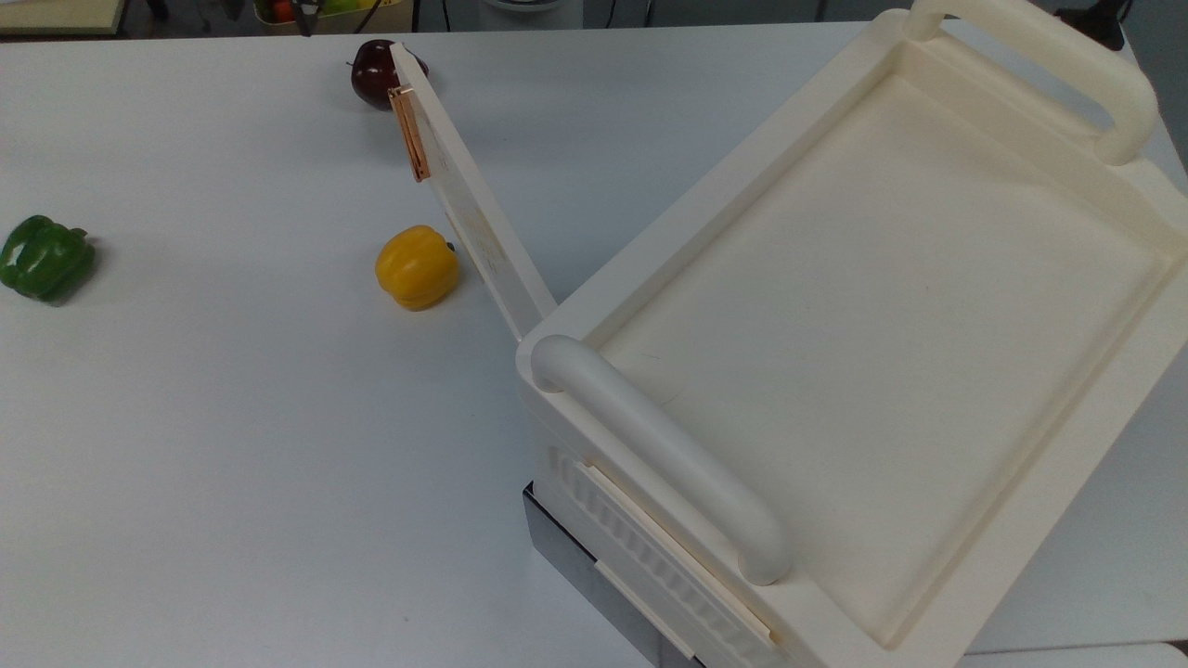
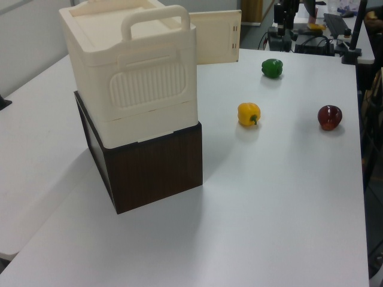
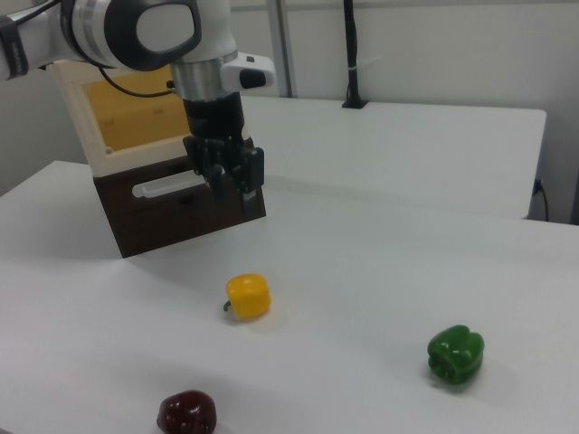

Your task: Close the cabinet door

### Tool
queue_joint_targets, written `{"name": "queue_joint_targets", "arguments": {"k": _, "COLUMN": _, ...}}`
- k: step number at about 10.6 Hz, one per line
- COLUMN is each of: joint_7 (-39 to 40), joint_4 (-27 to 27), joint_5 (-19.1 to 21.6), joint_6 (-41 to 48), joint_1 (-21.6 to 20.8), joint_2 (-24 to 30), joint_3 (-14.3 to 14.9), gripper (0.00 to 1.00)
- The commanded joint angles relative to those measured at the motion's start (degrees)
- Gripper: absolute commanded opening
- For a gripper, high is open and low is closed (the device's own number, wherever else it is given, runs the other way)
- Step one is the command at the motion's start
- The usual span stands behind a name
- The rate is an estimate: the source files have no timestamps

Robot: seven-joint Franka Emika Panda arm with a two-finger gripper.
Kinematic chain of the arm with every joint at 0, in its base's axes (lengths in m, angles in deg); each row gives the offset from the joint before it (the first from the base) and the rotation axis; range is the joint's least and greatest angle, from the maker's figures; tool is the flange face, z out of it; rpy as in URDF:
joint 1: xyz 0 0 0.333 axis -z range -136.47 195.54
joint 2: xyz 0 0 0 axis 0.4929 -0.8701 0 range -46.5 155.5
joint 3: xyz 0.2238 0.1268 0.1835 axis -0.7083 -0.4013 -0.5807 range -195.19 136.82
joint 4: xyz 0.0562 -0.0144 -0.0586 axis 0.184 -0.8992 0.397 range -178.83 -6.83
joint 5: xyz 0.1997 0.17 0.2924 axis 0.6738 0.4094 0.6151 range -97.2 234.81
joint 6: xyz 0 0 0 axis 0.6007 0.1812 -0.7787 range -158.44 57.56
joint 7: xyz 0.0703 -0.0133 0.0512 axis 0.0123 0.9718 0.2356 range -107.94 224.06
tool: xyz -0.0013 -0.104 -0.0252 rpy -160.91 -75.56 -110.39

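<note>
The cream-white cabinet [image 1: 863, 278] sits on a dark base at the top view's right. The cabinet door [image 1: 483, 232] stands swung out across the table, its copper handle [image 1: 409, 134] near the free edge. In the left view the cabinet door [image 2: 214, 37] juts out to the right behind the cabinet [image 2: 137, 84]. My gripper [image 3: 231, 188] hangs fingers-down above the table in the right view, in front of the cabinet's [image 3: 136, 122] right corner. It is open and holds nothing.
A yellow pepper [image 1: 417, 267] lies close beside the door's handle side. A dark red apple [image 1: 374, 72] sits at the door's free end and a green pepper [image 1: 45, 258] lies far to the top view's left. A ribbed cabinet side [image 2: 149, 84] faces the left view's camera.
</note>
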Motion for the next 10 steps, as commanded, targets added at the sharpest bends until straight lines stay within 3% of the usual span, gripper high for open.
{"name": "queue_joint_targets", "arguments": {"k": 1, "joint_7": 1.4, "joint_4": -0.6, "joint_5": 1.1, "joint_6": 0.8, "joint_1": -0.3, "joint_2": 1.0, "joint_3": 0.1, "gripper": 0.0}}
{"name": "queue_joint_targets", "arguments": {"k": 2, "joint_7": 0.8, "joint_4": -0.6, "joint_5": 1.2, "joint_6": 0.4, "joint_1": -0.4, "joint_2": 0.8, "joint_3": 0.1, "gripper": 0.0}}
{"name": "queue_joint_targets", "arguments": {"k": 4, "joint_7": 0.3, "joint_4": -0.6, "joint_5": 5.3, "joint_6": -1.9, "joint_1": -0.2, "joint_2": 0.4, "joint_3": 0.2, "gripper": 0.0}}
{"name": "queue_joint_targets", "arguments": {"k": 7, "joint_7": -9.2, "joint_4": -0.9, "joint_5": 5.8, "joint_6": -8.7, "joint_1": -0.4, "joint_2": -0.1, "joint_3": 0.1, "gripper": 0.0}}
{"name": "queue_joint_targets", "arguments": {"k": 10, "joint_7": -13.9, "joint_4": -1.0, "joint_5": 8.3, "joint_6": -15.4, "joint_1": -0.5, "joint_2": -1.4, "joint_3": 0.1, "gripper": 0.0}}
